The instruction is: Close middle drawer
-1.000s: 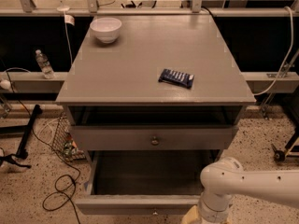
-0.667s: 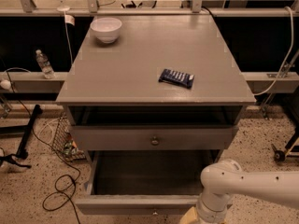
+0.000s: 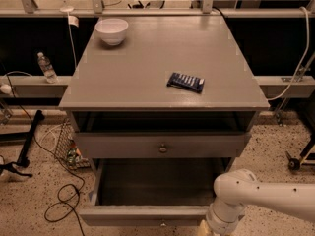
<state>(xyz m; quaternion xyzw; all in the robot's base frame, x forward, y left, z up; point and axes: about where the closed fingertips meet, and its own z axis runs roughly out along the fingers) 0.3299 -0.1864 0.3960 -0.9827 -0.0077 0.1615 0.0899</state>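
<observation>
Grey cabinet [image 3: 147, 68] sits centre frame, 2 drawers visible.

Middle drawer [image 3: 152, 188] is at 6 o'clock of the cabinet, pulled far out. Its long box is open to view and looks empty and dark inside. The low flat front is close to the bottom edge of the frame.

Top drawer [image 3: 123, 144] is directly above it and has the taller front panel. Its round knob [image 3: 163, 148] is centred. It stands slightly out, with a dark gap between its front and the cabinet top.

White arm [image 3: 268, 196] comes in from 4 o'clock. It runs left and bends down at a rounded joint near the middle drawer's right front corner.

Gripper [image 3: 205, 228] is at about 5 o'clock, at the bottom edge of the frame, just beside the right end of the middle drawer's front. It is mostly cut off by the frame. Open or closed: cannot tell. Contact with the drawer: cannot tell.

On the cabinet top:
- A white bowl [image 3: 111, 30] is at 11 o'clock, near the back-left corner, upright.
- A dark blue packet [image 3: 185, 81] is at 4 o'clock of the top's centre, lying flat, well apart from the bowl.

Off the cabinet:
- A water bottle [image 3: 47, 68] stands on a ledge at 9 o'clock.
- Black cables [image 3: 63, 203] loop on the speckled floor at 8 o'clock.
</observation>
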